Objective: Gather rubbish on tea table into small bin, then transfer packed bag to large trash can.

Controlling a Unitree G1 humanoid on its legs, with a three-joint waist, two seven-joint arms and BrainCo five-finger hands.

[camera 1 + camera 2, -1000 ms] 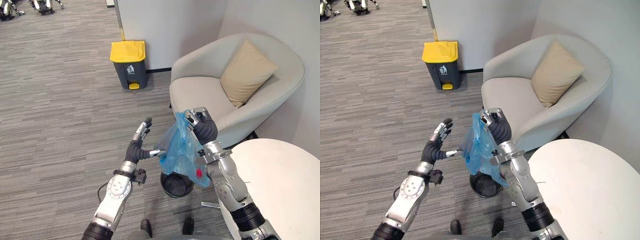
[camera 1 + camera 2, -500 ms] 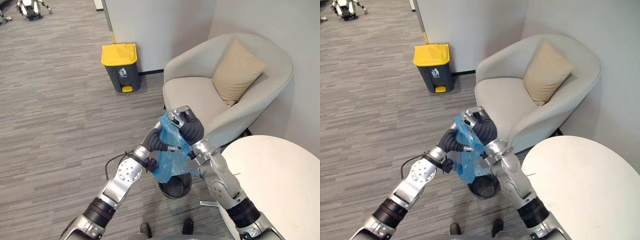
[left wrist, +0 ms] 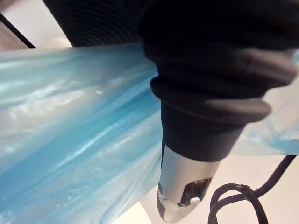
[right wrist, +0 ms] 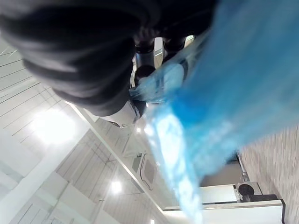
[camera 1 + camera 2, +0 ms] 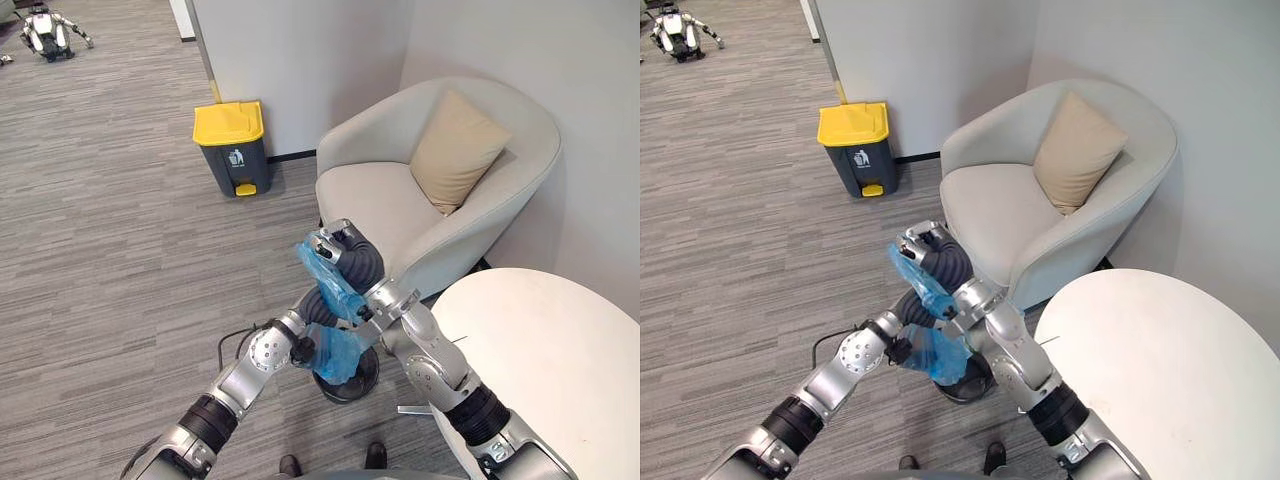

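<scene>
One blue rubbish bag (image 5: pixel 330 356) hung over the small black bin (image 5: pixel 366 376), our right robot hand (image 5: pixel 346 256) curled round its bunched neck, our left robot hand (image 5: pixel 313 305) against it, grip unclear. We judged it light, limp, slippery: best held there.

Two head views from above, two wrist views up close.
The left and right eye views look steeply down from in front of the armchair (image 5: pixel 400 200), set slightly apart sideways. Both take in the armchair, the yellow-lidded bin (image 5: pixel 232 145) beyond its left side and the round table (image 5: pixel 560 340) at its near right. In front of the armchair, each wrist view sits right against the blue bag (image 3: pixel 70 140), and the right one faces up at the ceiling (image 4: pixel 70 177).
</scene>
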